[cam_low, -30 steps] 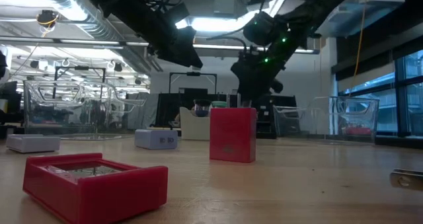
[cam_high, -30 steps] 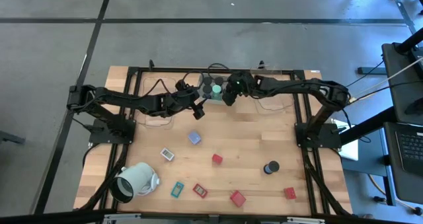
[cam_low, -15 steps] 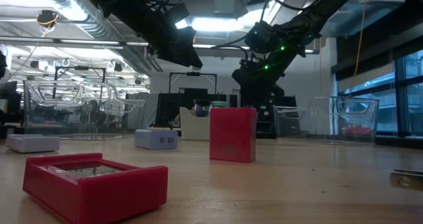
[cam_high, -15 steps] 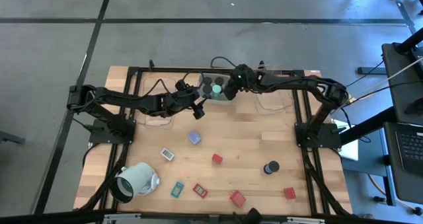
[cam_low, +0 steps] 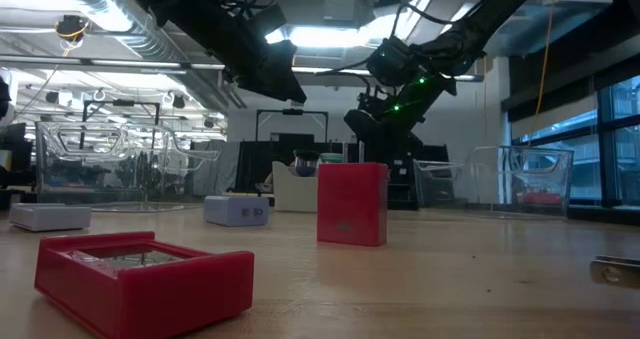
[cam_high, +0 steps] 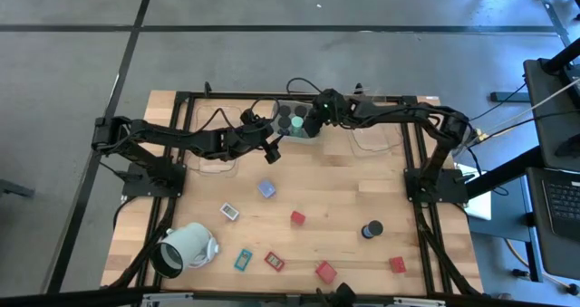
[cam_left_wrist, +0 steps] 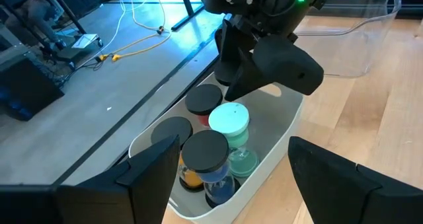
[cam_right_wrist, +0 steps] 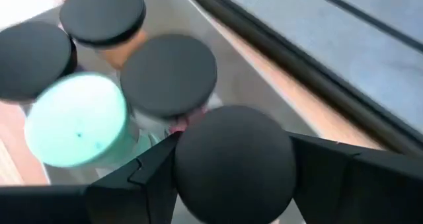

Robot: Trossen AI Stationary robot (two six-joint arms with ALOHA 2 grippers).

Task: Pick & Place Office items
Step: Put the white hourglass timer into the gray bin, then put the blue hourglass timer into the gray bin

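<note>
Right hand (cam_right_wrist: 234,184) opening around black-capped jar (cam_right_wrist: 234,161) over tray (cam_left_wrist: 277,128) | low view hides jars | left hand (cam_left_wrist: 228,178) spread

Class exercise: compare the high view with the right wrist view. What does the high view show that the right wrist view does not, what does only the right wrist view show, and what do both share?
Only the high view: most of the wooden table, the left hand, a lone black cylinder, red blocks such as one mid-table, a pale blue cube and the big mint-white hollow cylinder.

Only the right wrist view: a black-lidded jar sitting between the right hand's fingers.

Both: the white bin holding black-lidded jars and one mint-lidded jar, with the right hand over it.
</note>
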